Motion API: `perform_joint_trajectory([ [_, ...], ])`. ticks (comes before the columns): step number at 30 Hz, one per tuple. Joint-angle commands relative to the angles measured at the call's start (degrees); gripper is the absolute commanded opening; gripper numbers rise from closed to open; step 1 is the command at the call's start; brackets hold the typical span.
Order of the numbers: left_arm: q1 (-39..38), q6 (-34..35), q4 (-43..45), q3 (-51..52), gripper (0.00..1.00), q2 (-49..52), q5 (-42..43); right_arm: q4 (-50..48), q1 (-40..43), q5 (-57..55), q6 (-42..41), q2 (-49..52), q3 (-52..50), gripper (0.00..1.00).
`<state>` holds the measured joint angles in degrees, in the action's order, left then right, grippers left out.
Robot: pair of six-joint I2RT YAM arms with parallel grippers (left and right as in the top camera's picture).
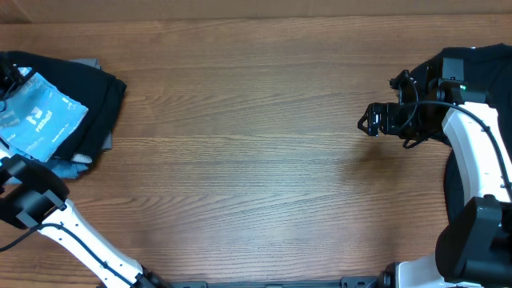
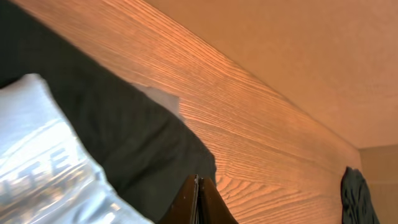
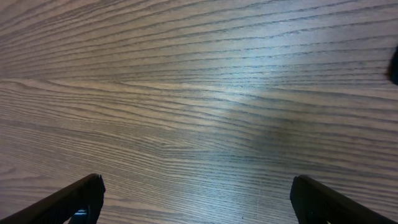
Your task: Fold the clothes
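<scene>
Clothes, a sky-blue T-shirt, lie folded atop dark garments at the surface's left edge. Left pincer is clenched empty beside them, right pincer released; withdraw the left upward without snagging fabric.

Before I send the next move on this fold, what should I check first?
1. Left gripper shut: ok.
2. Fabric pinched between its fingers: cannot tell.
3. Sky-blue T-shirt lying compact on the black garment: ok.
4. Right gripper open and empty over the bare table: ok.
5. Right gripper close enough to help with the T-shirt: not ok, it is at the far side.
</scene>
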<state>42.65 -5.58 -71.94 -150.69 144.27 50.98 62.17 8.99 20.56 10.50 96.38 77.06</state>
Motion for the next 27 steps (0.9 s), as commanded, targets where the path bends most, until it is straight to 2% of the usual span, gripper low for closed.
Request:
perform_joint_trajectory([
  [1, 0.8, 2.0, 0.0, 0.5, 0.04, -1.0, -3.7, -0.3, 0.1, 0.0, 0.0, -1.2, 0.2, 1.00],
  [5, 0.9, 2.1, 1.5, 3.8, 0.04, -1.0, -6.8, -0.3, 0.1, 0.0, 0.0, -1.2, 0.2, 1.00],
  [8, 0.9, 3.7, 6.3, 9.9, 0.04, -1.0, -7.7, -0.3, 0.1, 0.0, 0.0, -1.2, 0.2, 1.00],
  [13, 0.8, 11.3, 19.7, 21.5, 0.04, -1.0, -14.1, -0.3, 0.1, 0.0, 0.0, -1.2, 0.2, 1.00],
  [14, 0.9, 13.6, 24.0, 24.0, 0.06, -1.0, -14.3, -0.3, 0.1, 0.0, 0.0, -1.2, 0.2, 1.00],
  [16, 1.0, 16.9, 26.8, 25.0, 0.10, -1.0, -13.4, -0.3, 0.1, 0.0, 0.0, -1.2, 0.2, 1.00],
  [20, 1.0, 21.7, 31.8, 21.5, 0.27, -1.0, 3.2, -0.3, 0.1, 0.0, 0.0, -1.2, 0.2, 1.00],
  [23, 0.8, 26.0, 31.2, 16.2, 0.35, -1.3, 13.7, -0.3, 0.1, 0.0, 0.0, -1.2, 0.2, 1.00],
  [24, 0.8, 27.5, 30.6, 14.7, 0.41, -1.4, 17.8, -0.3, 0.1, 0.0, 0.0, -1.2, 0.2, 1.00],
  [26, 0.9, 27.9, 28.5, 13.1, 0.62, -1.6, 25.1, -0.3, 0.1, 0.0, 0.0, -1.2, 0.2, 1.00],
  [27, 1.1, 26.8, 26.6, 12.9, 0.64, -1.6, 29.4, -0.3, 0.1, 0.0, 0.0, -1.2, 0.2, 1.00],
])
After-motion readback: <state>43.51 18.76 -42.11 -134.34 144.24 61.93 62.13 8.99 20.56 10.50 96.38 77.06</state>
